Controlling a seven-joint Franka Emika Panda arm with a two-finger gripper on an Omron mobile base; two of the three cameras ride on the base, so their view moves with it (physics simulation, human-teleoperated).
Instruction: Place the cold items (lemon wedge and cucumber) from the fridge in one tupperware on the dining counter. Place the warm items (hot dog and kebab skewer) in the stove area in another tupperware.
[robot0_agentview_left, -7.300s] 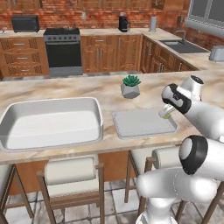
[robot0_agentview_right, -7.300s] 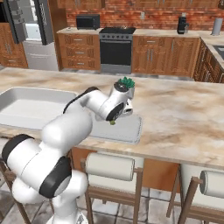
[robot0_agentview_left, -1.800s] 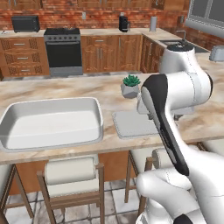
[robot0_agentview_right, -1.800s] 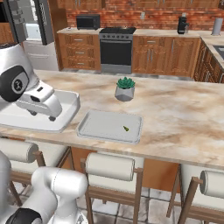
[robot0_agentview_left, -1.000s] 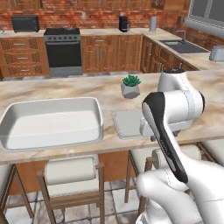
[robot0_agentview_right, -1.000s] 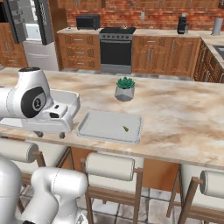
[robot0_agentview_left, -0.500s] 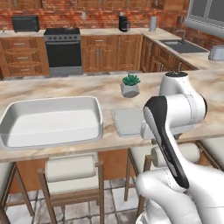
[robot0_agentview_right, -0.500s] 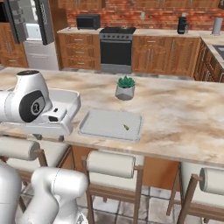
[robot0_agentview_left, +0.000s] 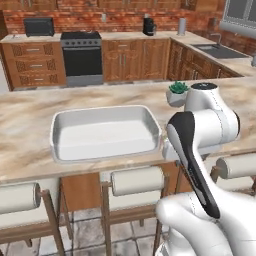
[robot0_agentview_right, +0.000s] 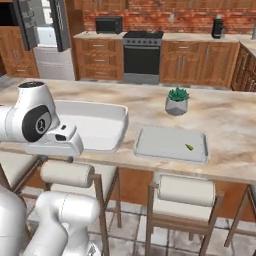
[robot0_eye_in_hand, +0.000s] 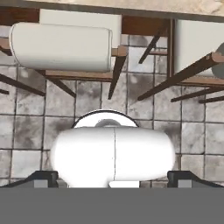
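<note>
The beige marbled stone surface (robot0_agentview_right: 235, 120) carries a wide white rectangular container (robot0_agentview_right: 102, 125), a flat grey tray (robot0_agentview_right: 170, 142) beside it and a small potted plant (robot0_agentview_right: 177, 100) behind the tray. Cushioned wooden stools (robot0_eye_in_hand: 61, 46) crowd the tiled floor (robot0_eye_in_hand: 26, 131) below the edge.

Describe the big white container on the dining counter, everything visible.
The big white container is a wide, shallow rectangular tub with rounded corners and a raised, rolled rim, smooth and plastic-looking. It sits flat and upright on the beige marbled dining counter, near the stool-side edge, and looks empty. A flatter grey tray holding a small green piece lies beside it, apart from it. In the right base view the arm hides its near left corner.
</note>
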